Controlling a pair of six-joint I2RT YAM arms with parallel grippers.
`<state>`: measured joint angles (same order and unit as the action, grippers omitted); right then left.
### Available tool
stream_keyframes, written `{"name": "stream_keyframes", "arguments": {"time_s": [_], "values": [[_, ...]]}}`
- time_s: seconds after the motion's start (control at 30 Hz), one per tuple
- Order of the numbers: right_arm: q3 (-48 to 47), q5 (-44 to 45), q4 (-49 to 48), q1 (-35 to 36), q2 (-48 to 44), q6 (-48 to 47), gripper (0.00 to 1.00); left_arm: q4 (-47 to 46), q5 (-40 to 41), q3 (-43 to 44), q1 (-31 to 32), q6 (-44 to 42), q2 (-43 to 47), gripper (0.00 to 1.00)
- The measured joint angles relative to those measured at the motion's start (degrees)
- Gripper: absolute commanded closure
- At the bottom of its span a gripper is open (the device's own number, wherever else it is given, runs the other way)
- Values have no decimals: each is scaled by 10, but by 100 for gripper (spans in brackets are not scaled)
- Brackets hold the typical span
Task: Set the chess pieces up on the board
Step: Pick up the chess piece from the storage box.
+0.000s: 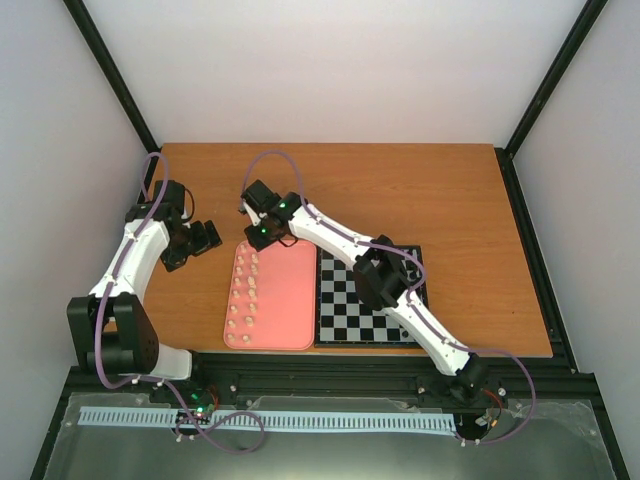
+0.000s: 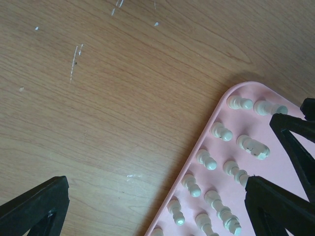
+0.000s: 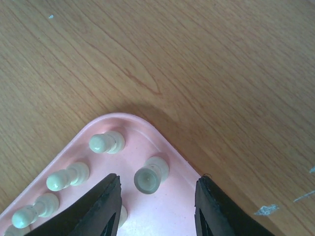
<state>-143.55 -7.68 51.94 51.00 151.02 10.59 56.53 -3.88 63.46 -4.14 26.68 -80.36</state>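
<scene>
Wooden tabletop (image 1: 420, 190) is carrying your pink tray (image 1: 290, 300) mid-frame. Your right gripper (image 3: 157, 184) is straddling a cream chess piece (image 3: 150, 177), jaws apart and not touching it; your left gripper (image 1: 197, 243) is hovering, jaws spread wide.

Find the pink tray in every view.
Top external: the tray lies at centre, just left of the board.
Left wrist: lower right.
Right wrist: bottom left, rounded corner showing.
Shared landmark: the cream chess pieces on the tray.
</scene>
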Motion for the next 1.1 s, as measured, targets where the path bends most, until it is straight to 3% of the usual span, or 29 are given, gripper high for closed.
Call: {"name": "stream_keyframes", "arguments": {"time_s": [0.8, 1.1], "values": [[-12, -21, -21, -4, 22, 12, 64, -1, 0, 0, 0, 2, -2, 0], [-14, -25, -24, -5, 32, 13, 88, -4, -1, 0, 0, 2, -2, 0]]}}
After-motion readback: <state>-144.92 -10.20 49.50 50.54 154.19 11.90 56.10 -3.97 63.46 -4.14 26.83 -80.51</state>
